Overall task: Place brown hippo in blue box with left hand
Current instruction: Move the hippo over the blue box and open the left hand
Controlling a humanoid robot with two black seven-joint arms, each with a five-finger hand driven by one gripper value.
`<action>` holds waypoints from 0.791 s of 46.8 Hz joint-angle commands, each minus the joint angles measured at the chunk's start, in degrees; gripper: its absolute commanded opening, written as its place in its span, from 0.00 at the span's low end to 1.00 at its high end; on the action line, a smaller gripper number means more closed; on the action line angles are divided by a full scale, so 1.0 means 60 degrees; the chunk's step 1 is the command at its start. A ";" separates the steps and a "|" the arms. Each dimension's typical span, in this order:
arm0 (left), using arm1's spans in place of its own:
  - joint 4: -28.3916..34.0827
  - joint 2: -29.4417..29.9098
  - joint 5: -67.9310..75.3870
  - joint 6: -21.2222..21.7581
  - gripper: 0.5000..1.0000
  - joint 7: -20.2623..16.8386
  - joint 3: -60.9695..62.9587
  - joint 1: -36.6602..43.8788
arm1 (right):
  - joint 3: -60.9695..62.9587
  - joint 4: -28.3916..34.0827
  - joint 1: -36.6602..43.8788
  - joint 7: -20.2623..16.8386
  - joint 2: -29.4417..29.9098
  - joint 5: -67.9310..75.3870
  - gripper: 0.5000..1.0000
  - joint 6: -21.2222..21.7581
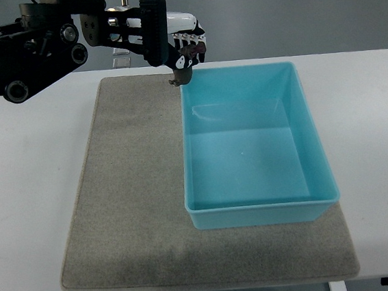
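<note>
One arm works, coming in from the left edge at the top of the view; no right arm shows. White desk (34, 202) carries a grey-beige mat (130, 193), and the blue box (252, 147) sits on the mat's right half, open side up, nothing inside it.

Left hand (174, 44) hangs above the box's far-left corner, over the rim line, not over the middle of the box. Small brown hippo (180, 63) sits under the hand, fingers (190, 37) curled and clamped on its upper part, lower part sticking out below them toward the rim. Exact contact points too small to tell.

Risk, judged from this layout: hippo is right at the corner, so a release here could land it on the rim or on the mat just beside the box, outside. Cause would be letting go before the hand carries further right and nearer over the box floor. Second risk: lowering here could knock the hippo or fingers against the far wall and shove the box across the mat. Grip looks shallow, so an early slip is possible too.
</note>
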 commanded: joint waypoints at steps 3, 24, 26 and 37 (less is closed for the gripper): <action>-0.0459 -0.0011 -0.0037 0.0002 0.00 -0.0016 -0.0075 0.0035 | 0.0000 0.0000 0.0000 0.0000 0.0000 0.0000 0.87 0.0000; -0.0796 -0.0641 -0.0066 0.0002 0.00 -0.0016 -0.0119 0.0313 | 0.0000 0.0000 0.0000 0.0000 0.0000 0.0000 0.87 0.0000; -0.0767 -0.0685 -0.0051 0.0002 0.00 -0.0016 -0.0119 0.0372 | 0.0000 0.0000 0.0000 0.0000 0.0000 0.0000 0.87 0.0000; -0.0723 -0.0788 -0.0066 0.0002 0.00 -0.0016 -0.0031 0.0768 | 0.0000 0.0000 0.0000 0.0000 0.0000 0.0000 0.87 0.0000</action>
